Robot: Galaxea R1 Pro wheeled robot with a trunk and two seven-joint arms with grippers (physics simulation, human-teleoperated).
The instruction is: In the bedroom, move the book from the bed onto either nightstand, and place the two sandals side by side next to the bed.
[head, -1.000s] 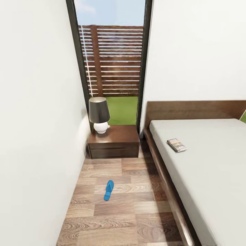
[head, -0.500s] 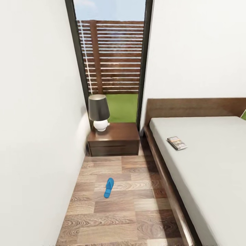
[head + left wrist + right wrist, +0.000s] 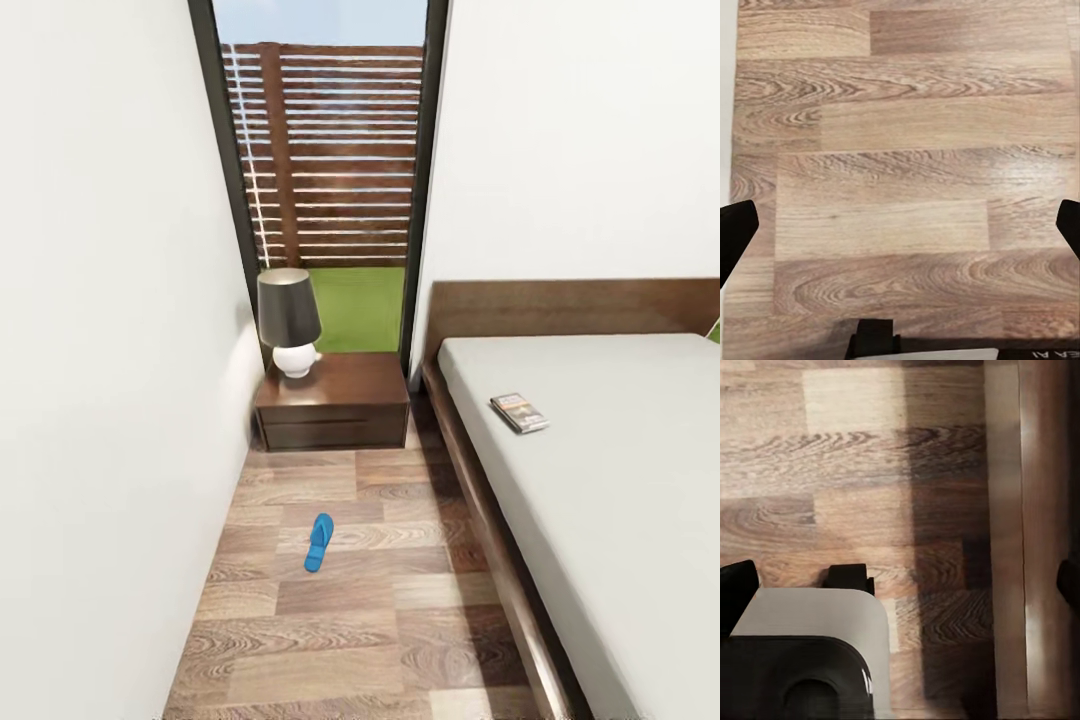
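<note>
The left gripper (image 3: 900, 225) is hanging over bare wood-plank floor (image 3: 900, 150), its dark fingers (image 3: 735, 236) spread wide apart at the two edges of the left wrist view, released, with nothing between them. The right gripper (image 3: 900, 585) is likewise hovering with its fingers (image 3: 735, 589) parted and gripping nothing; under it the floor is meeting the dark brown frame of the bed (image 3: 1039, 540), and part of the robot's own grey and black base (image 3: 810, 652) is showing.

In the head view, taking the bed (image 3: 600, 500) as landmark, the book (image 3: 519, 412) is lying flat on the pale mattress, near the bed's left edge and toward the headboard end. One blue sandal (image 3: 319, 542) is lying on the floor to the left of the bed, well apart from its frame, about midway between bed and white wall, pointing roughly toward the nightstand (image 3: 335, 402). The nightstand is standing just beside the bed's head corner, in front of the tall dark-framed window (image 3: 320, 170). A lamp (image 3: 289, 322) with a dark shade and a white round base is sitting on the nightstand's far left corner.
</note>
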